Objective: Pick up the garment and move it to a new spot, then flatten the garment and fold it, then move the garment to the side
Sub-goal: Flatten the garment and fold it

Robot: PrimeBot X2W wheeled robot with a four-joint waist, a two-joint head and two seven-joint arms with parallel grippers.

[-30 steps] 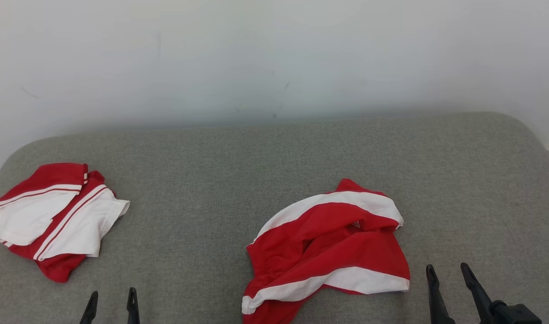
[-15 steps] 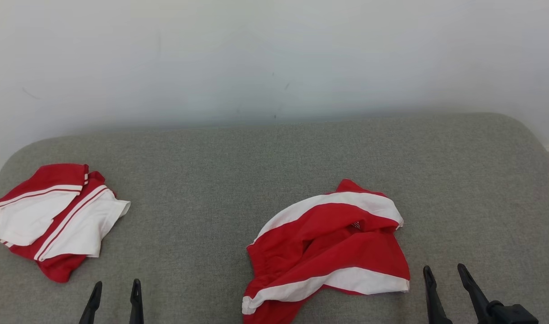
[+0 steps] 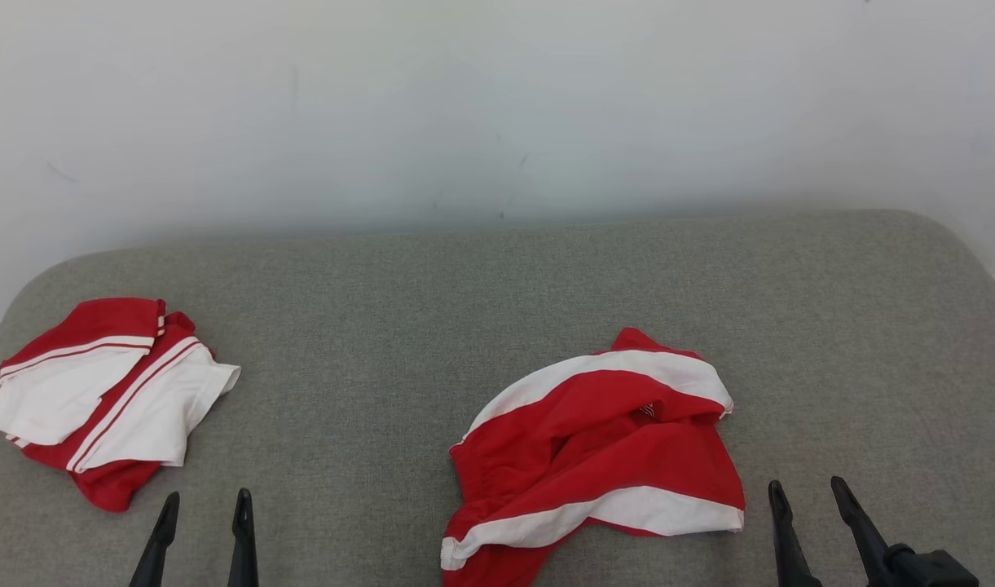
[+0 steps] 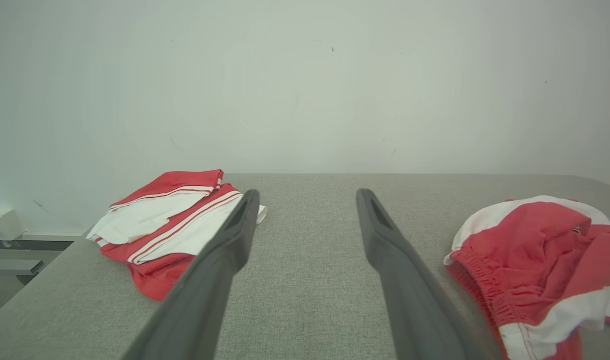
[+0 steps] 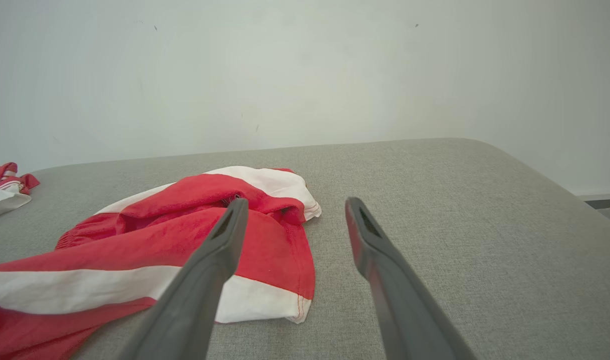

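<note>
A crumpled red garment [image 3: 603, 456] with white bands lies on the grey padded surface [image 3: 481, 293], right of centre near the front; it also shows in the left wrist view [image 4: 534, 250] and the right wrist view [image 5: 185, 240]. My left gripper [image 3: 206, 496] is open at the lower left, well apart from the garment, with nothing between its fingers [image 4: 307, 192]. My right gripper [image 3: 807, 483] is open just right of the garment's near corner, its left finger [image 5: 220, 250] over the cloth's edge in the wrist view, and holds nothing [image 5: 297, 201].
A second red and white garment [image 3: 106, 399], folded, lies at the far left edge of the surface [image 4: 170, 220] [image 5: 0, 187]. A pale wall [image 3: 497, 106] rises behind. The surface's rounded right edge [image 5: 559, 190] drops off to the floor.
The head camera has tilted slightly, shifting the whole picture down a little. My left gripper's fingers have risen further into view. The garments have not moved.
</note>
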